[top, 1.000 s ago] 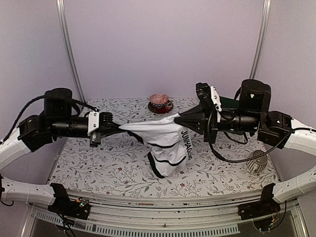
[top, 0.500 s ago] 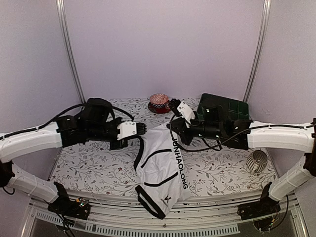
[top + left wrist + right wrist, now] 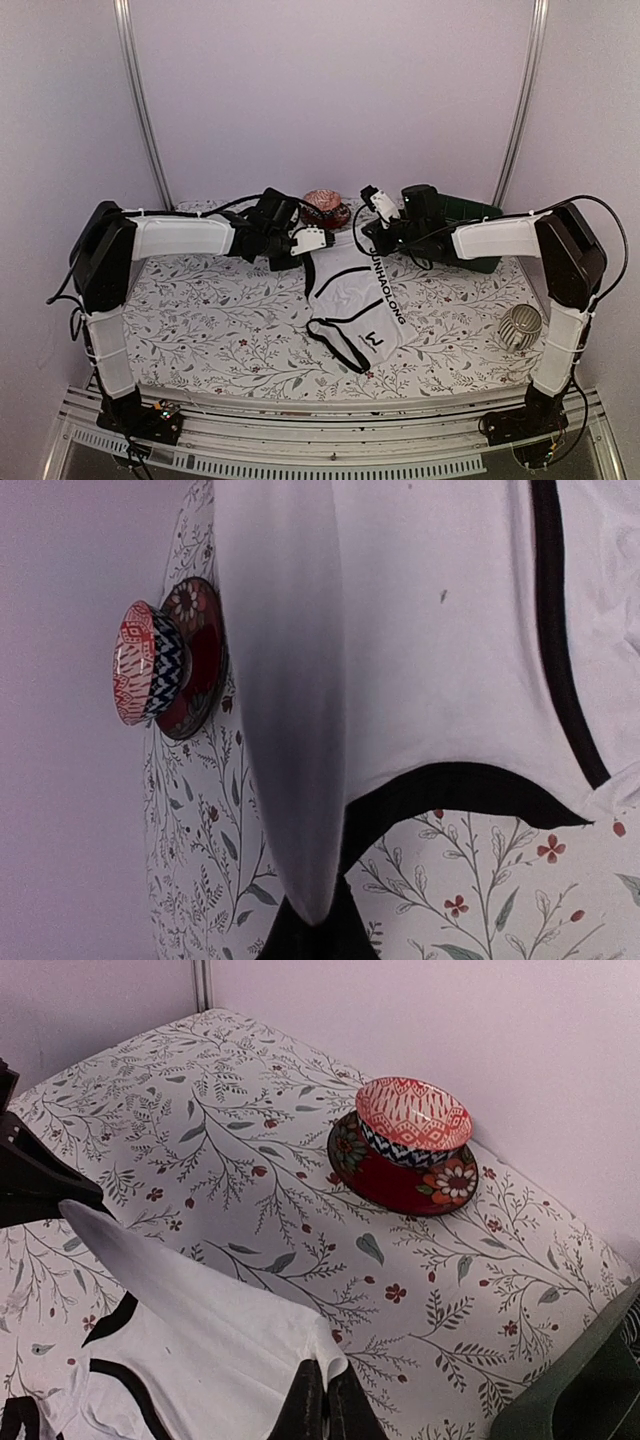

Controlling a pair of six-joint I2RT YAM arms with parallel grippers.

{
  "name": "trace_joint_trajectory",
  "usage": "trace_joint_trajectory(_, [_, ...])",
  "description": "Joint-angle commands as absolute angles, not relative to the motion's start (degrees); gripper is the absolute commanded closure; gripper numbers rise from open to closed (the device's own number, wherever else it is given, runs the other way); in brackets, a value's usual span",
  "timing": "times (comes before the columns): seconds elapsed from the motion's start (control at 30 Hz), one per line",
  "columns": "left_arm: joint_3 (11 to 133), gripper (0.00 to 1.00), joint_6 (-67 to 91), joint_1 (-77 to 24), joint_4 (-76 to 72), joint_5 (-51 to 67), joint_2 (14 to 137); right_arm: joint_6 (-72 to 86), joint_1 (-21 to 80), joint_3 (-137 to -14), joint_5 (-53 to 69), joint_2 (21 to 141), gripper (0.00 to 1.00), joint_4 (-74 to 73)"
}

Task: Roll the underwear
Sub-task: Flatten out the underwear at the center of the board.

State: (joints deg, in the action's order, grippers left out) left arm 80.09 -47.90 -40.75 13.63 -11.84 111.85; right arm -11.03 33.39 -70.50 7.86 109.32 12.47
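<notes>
Garment: the white cloth brief with black trim and lettering [image 3: 355, 300] lies mid-worktop. Its far edge is raised between the two arms and the rest is draped toward the near side.
Left claw: the left claw [image 3: 322, 242] is pinched tight on the brief's far left corner.
Right claw: the right claw [image 3: 322, 1400] is nipped closed on the far right corner, with the cloth peaking up between its fingers.
Why held so: holding the two corners keeps the far edge raised, probably to spread the brief flat and square before rolling.
Other brief: no black striped one shows in any view.
Worktop: the flat worktop [image 3: 200, 320] has a pale cover printed with leafy sprigs and small red flowers.
Far side: a red patterned bowl on a red floral dish [image 3: 415, 1145] sits just beyond the brief, not touching it.
Right side: a dark green tray [image 3: 475, 213] sits behind the right arm, and a ribbed metal piece [image 3: 520, 326] is near the edge.
Room: plain pale lilac walls and two slim metal uprights.
</notes>
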Motion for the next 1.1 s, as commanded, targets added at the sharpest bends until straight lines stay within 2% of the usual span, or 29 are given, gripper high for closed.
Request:
trace_joint_trajectory(0.0, [79.7, 1.0, -48.87, -41.07, 10.37, -13.96, 109.01, -15.41, 32.79, -71.99, 12.34, 107.98, 0.98, 14.25])
trace_joint_trajectory(0.23, [76.8, 1.0, -48.36, -42.39, 11.01, -14.52, 98.46, -13.44, 33.86, -67.36, 24.54, 95.16, 0.98, 13.29])
trace_joint_trajectory(0.37, [77.34, 1.0, -50.31, -42.89, 8.37, -17.04, 90.74, -12.74, 36.63, -65.11, 20.72, 86.49, 0.98, 17.62])
trace_joint_trajectory(0.53, [81.45, 1.0, -53.69, -42.43, 9.81, -19.37, 89.73, -11.79, 36.64, -74.48, 12.88, 90.83, 0.98, 11.82])
trace_joint_trajectory(0.7, [81.93, 1.0, -56.62, -41.32, 13.33, -20.94, 91.64, -11.76, 36.71, -81.26, 15.65, 97.75, 0.98, 8.52])
trace_joint_trajectory(0.87, [77.52, 1.0, -56.9, -41.34, 14.15, -18.57, 87.23, -11.51, 39.13, -79.8, 20.81, 97.2, 0.98, 8.48])
trace_joint_trajectory(1.07, [71.88, 1.0, -54.83, -45.17, 15.2, -16.25, 73.98, -14.56, 47.11, -74.47, 18.08, 88.63, 0.98, 8.78])
